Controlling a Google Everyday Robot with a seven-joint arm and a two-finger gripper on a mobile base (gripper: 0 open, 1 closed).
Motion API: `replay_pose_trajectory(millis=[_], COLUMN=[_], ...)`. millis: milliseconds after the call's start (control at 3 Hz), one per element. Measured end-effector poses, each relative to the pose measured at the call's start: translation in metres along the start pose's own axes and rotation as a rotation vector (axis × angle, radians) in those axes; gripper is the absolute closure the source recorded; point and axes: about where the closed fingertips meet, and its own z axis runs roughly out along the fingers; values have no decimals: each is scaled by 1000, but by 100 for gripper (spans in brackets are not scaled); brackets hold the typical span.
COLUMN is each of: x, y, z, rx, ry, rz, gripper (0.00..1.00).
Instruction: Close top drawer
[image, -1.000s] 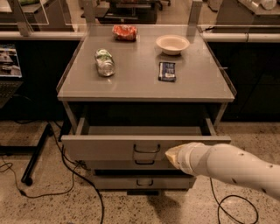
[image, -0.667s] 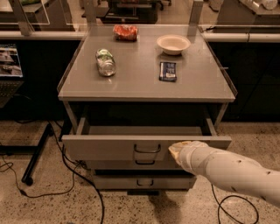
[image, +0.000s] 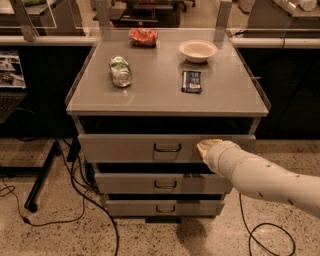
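Observation:
The top drawer (image: 125, 147) is a wide grey metal drawer under the cabinet top, with a small dark wire handle (image: 167, 148). Its front stands only a little proud of the cabinet, with a dark gap above it. My gripper (image: 206, 147) is at the end of the white arm that comes in from the lower right. It rests against the drawer front, right of the handle.
Two narrower grey drawers (image: 160, 184) sit below, both partly out. On the cabinet top (image: 155, 95) lie a drink can (image: 120, 71), a red bag (image: 143, 37), a white bowl (image: 198, 50) and a dark packet (image: 191, 81). Cables (image: 75, 200) trail on the floor at left.
The top drawer has slid inward, from well pulled out to nearly flush. My gripper and arm have moved forward with it, staying on the drawer front.

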Motion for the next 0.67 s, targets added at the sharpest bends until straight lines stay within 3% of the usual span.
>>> replay_pose_trajectory(millis=[667], x=[6], y=[6], z=[-15], rx=[-40], ry=[26], rz=[26], gripper=[100])
